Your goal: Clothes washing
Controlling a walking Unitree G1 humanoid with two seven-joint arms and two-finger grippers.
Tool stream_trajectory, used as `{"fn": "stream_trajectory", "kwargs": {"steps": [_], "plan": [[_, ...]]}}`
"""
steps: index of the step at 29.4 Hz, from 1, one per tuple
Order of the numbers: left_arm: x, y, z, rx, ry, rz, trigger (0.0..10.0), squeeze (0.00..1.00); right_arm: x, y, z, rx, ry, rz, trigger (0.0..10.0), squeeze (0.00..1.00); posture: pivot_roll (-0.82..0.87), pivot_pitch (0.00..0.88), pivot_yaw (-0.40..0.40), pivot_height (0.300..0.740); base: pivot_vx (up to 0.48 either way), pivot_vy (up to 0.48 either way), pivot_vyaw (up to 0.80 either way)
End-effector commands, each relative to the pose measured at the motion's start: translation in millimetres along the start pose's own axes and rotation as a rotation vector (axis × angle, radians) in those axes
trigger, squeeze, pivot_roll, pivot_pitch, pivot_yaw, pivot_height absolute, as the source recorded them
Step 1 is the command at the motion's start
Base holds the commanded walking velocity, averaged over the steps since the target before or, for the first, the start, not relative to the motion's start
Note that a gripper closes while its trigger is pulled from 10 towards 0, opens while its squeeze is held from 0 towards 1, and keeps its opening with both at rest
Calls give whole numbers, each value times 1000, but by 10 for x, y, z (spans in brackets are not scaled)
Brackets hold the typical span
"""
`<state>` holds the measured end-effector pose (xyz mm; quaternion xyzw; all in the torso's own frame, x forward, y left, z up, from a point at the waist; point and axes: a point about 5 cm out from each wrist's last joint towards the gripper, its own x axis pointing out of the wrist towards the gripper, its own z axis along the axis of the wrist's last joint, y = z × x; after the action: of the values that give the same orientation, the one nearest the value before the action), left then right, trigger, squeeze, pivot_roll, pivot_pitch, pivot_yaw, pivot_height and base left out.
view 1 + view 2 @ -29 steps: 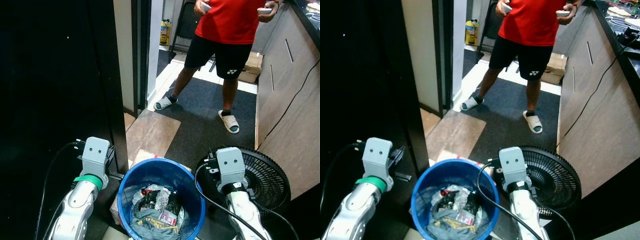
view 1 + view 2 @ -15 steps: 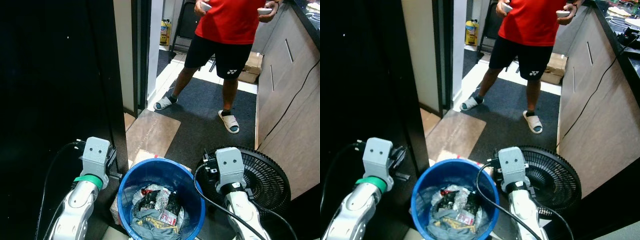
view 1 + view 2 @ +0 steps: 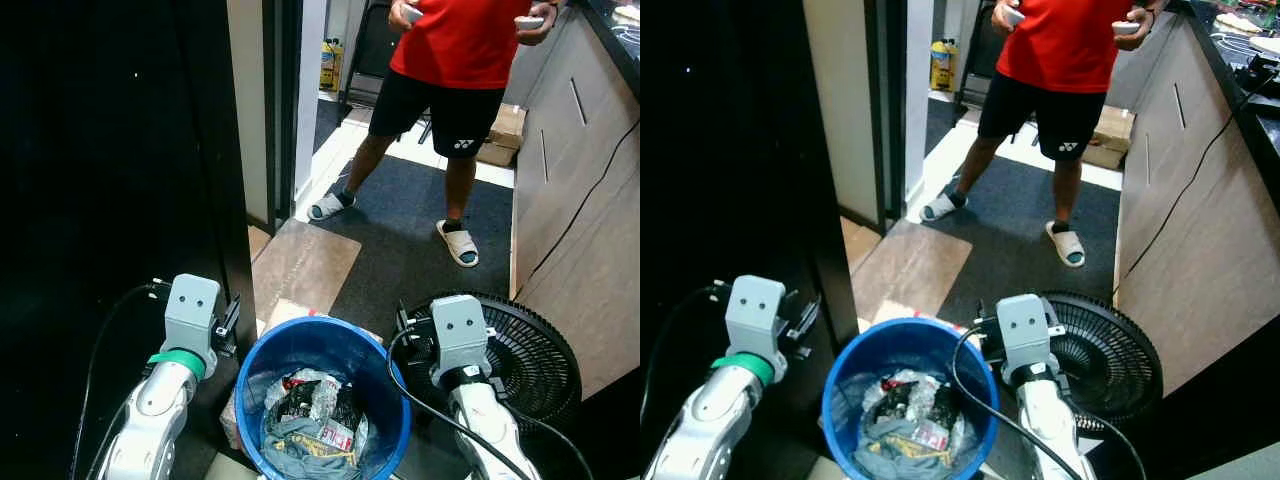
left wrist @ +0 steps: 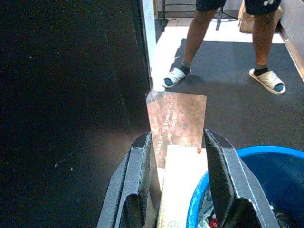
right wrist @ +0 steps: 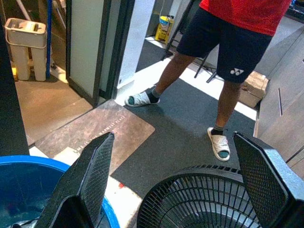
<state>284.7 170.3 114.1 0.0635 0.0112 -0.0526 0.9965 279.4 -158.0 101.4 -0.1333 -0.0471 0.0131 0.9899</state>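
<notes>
Blue bucket [image 3: 322, 400] of clothes sits on the floor directly below you, between the two arms; it holds a crumpled heap [image 3: 315, 425] of grey, black and patterned cloth (individual garments cannot be told apart).

Left gripper [image 4: 178, 178]: fingers spread, empty, raised just beside the bucket's left rim, next to a dark panel [image 3: 110, 200]. In the left wrist view the gap between the fingers frames a brown doormat [image 4: 176, 119] and a pale flat board or box [image 4: 179, 185] lying against the bucket.

Right gripper [image 5: 175, 185]: fingers spread wide, empty, raised at the bucket's right rim, above a black floor fan [image 3: 520, 360] lying grille-up.

Step in hand, as judged: you are still at the pick-up stage, with nothing gripped and the load waiting in the bucket. The next move calls for closing both grippers on the bucket's rim from either side, or reaching in for the cloth; either way keep the right arm's cable [image 3: 440, 420] off the fan grille.

A person [image 3: 455, 60] in a red shirt, black shorts and slippers stands on the dark carpet ahead, holding a controller in each hand.

Hidden or unclear: no washing machine can be made out (the dark panel at left shows no detail). The bucket's near rim and base are cut off by the frame edge.
</notes>
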Motion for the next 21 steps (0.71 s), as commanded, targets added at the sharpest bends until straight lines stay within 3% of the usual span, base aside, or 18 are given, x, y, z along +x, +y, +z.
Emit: {"fn": "stream_trajectory", "kwargs": {"steps": [1,3,7,8,11,12,14,15,17,18,21], "plan": [[-23,-13,-52,-4,21,1,10000,427,-37,-14,-40,8,13,-5,10000,1000,76,14,-5,740,0,0,0],[-24,-15,-53,-4,22,0,10000,361,-37,-17,-40,6,13,-7,10000,1000,76,14,-5,740,0,0,0],[-24,-15,-54,-4,22,0,10000,341,-35,-20,-41,-4,15,-13,10000,1000,76,14,-5,740,0,0,0],[-23,-15,-54,-4,23,0,10000,231,-33,-21,-42,-10,15,-16,10000,745,76,14,-5,740,0,0,0],[-23,-15,-54,-4,23,0,10000,231,-31,-22,-42,-15,15,-18,10000,745,76,14,-5,740,0,0,0],[-23,-17,-54,-2,23,0,10000,0,-32,-23,-41,-18,12,-21,10000,0,76,14,-5,740,0,0,0],[-23,-17,-54,-2,23,0,10000,0,-32,-23,-41,-18,12,-21,10000,0,76,14,-5,740,0,0,0],[-23,-18,-55,-2,23,0,10000,0,-32,-23,-40,-18,11,-22,5294,0,76,14,-5,740,0,0,0],[-23,-18,-55,-2,23,0,10000,0,-32,-23,-40,-18,11,-22,5294,0,76,14,-5,740,0,0,0],[-23,-17,-55,-1,23,0,10000,0,-34,-21,-36,-17,7,-21,0,0,77,15,-5,740,0,0,0],[-23,-17,-55,0,23,0,10000,0,-35,-18,-33,-16,4,-19,0,0,77,15,-4,740,0,0,0]]}}
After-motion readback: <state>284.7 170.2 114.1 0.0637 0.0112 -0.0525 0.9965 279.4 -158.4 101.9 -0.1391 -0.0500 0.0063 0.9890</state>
